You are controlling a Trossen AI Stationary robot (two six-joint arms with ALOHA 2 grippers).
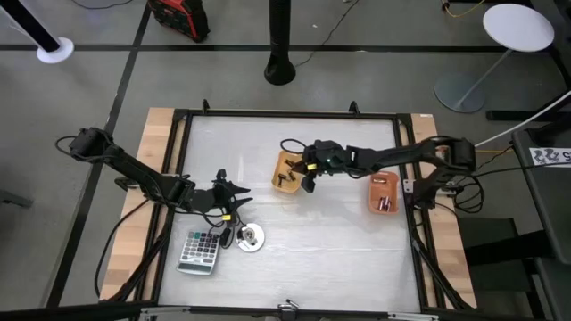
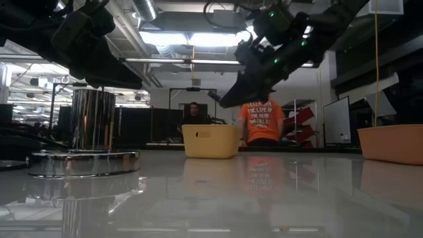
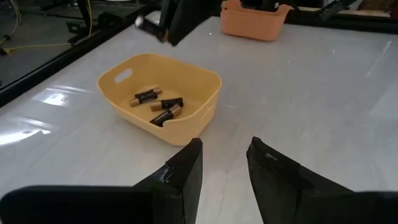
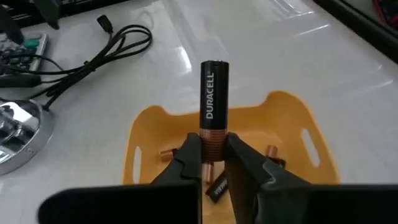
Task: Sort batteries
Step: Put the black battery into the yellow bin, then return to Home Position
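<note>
Grey floor [image 1: 89, 80], bright ceiling lights [image 2: 192, 38], seemingly dark shelving behind.

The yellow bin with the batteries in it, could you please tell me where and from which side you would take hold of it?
Probably by the rim of the yellow bin, from above, jaws straddling the thin upright wall. The slot handle marks a short end meant for lifting, and the batteries lie loose on the floor, so keep it level.

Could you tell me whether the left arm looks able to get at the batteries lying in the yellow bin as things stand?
Probably not cleanly yet. The left gripper is open and faces the yellow bin across bare table, but the right gripper, holding a battery, hangs over the batteries inside.
</note>
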